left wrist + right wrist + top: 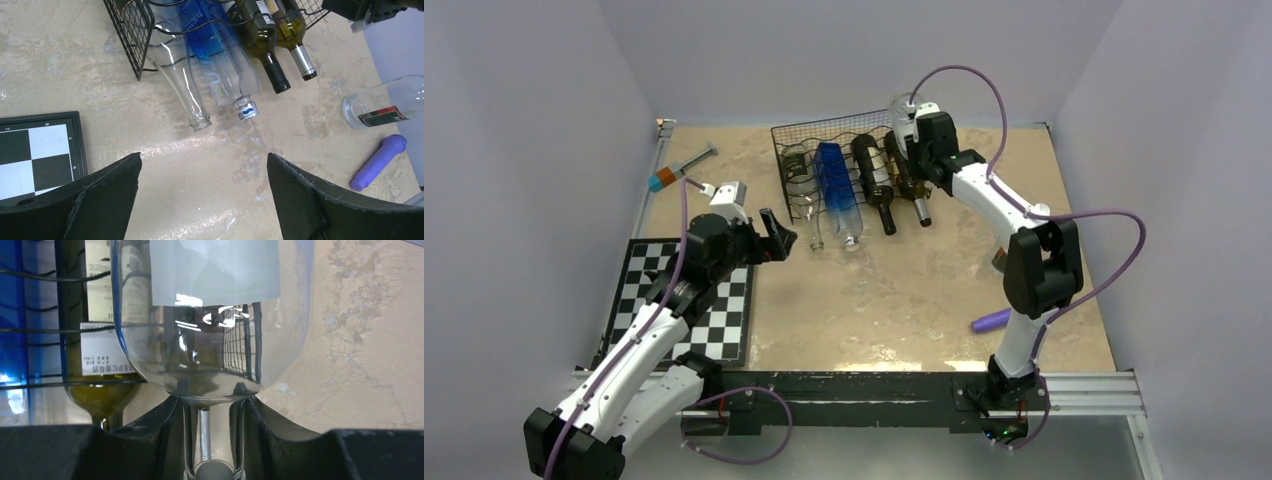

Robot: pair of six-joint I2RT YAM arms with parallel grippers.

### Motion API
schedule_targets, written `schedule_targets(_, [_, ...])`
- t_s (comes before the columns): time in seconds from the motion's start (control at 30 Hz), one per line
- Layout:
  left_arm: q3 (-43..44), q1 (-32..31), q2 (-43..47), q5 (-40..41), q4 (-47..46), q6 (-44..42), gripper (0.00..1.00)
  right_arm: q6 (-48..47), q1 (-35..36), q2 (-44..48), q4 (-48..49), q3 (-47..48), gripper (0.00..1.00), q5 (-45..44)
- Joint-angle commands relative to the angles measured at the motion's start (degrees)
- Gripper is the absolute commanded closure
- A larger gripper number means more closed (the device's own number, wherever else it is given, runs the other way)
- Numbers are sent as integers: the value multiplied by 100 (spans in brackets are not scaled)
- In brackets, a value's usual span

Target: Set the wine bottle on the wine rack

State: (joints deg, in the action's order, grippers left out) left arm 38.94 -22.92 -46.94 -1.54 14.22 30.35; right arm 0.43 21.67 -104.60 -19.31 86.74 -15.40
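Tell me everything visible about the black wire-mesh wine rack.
The black wire-mesh wine rack looks like thin metal: grid panels at back and left side, wavy wires across, front open toward the arms. It stands far on the tan table. Four bottles lie inside, necks poking out: clear glass bottle, blue bottle, dark green bottle, olive bottle. The right gripper, shut on a clear white-labelled bottle, is at its right end; contact there cannot be told.

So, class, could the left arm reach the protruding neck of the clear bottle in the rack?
Probably yes: the open left gripper faces the clear bottle, with only bare table between them.
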Motion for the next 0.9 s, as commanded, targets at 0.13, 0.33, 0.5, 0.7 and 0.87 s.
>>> schedule_targets(0.13, [268,-5,-36,-121,-261,-178,1,-276,-86,-291,807,1234,100,231])
schedule_targets(0.33, [222,-8,-10,-32,-255,-179,1,-136,-84,-449,580,1324,100,241])
schedule_targets(0.5, [217,-8,-8,-25,-261,-191,1,-137,-89,-589,326,1443,100,122])
schedule_targets(0.7, [263,-4,23,-31,-233,-266,1,-128,-85,-583,156,1358,57,-11])
schedule_targets(0.87, [255,-4,49,-30,-262,-262,1,-117,-80,-246,83,1227,14,-111])
